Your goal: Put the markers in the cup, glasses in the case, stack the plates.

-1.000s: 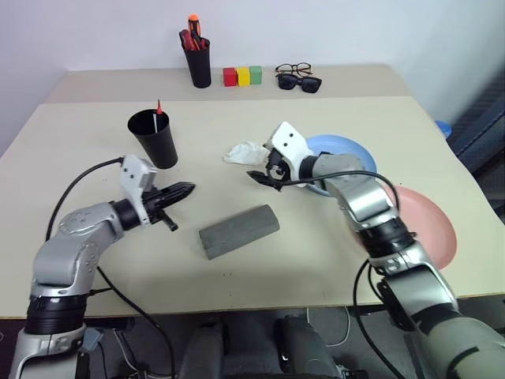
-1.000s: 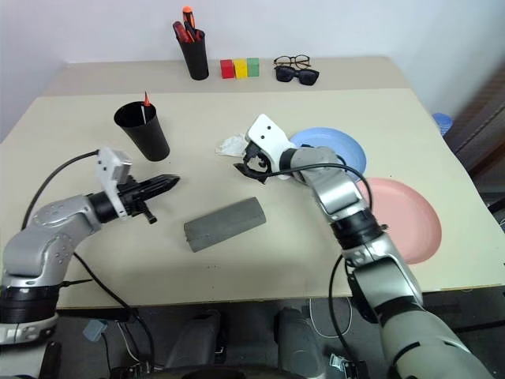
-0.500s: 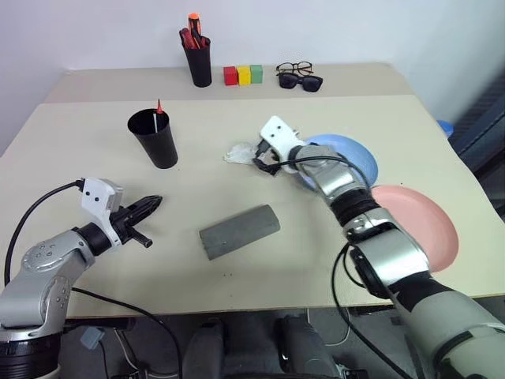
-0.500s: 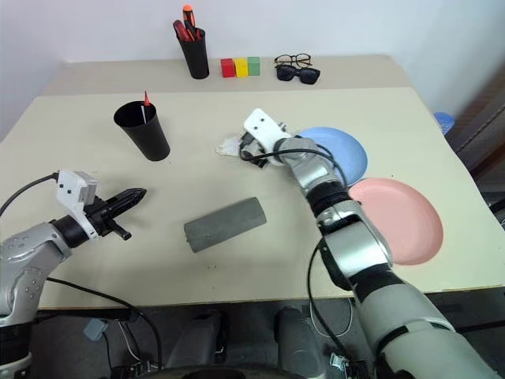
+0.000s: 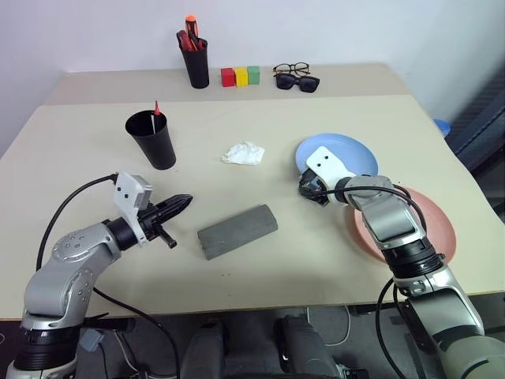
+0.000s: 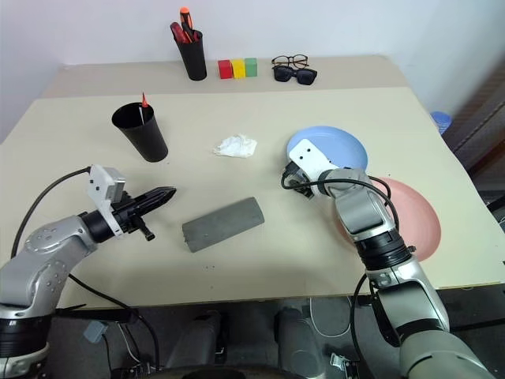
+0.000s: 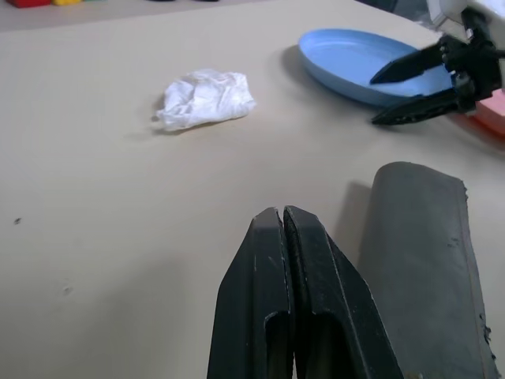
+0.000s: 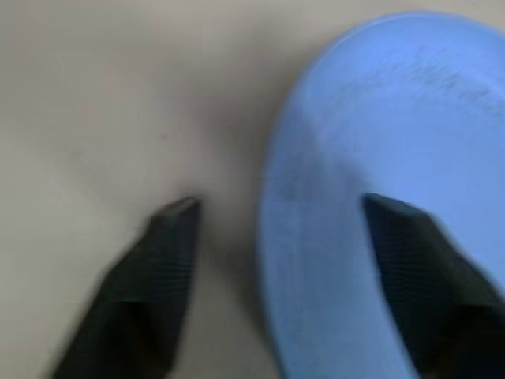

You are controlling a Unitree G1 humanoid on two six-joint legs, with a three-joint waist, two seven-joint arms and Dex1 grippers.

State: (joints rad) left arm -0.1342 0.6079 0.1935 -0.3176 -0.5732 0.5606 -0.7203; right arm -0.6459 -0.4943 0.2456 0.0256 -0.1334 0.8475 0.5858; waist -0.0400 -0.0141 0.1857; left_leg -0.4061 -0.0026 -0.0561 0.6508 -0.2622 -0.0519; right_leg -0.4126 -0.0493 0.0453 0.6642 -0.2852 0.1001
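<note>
One crumpled tissue (image 5: 244, 153) between cup (image 5: 151, 140) and blue plate (image 5: 347, 148).

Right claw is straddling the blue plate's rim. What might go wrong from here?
1. The right claw has one finger over the blue plate and one off its edge; closing on that shallow rim may slip or push the plate away.
2. The pink plate lies under that forearm, so a lift could nudge it.
3. The crumpled tissue lies near the plate and might get swept.
</note>
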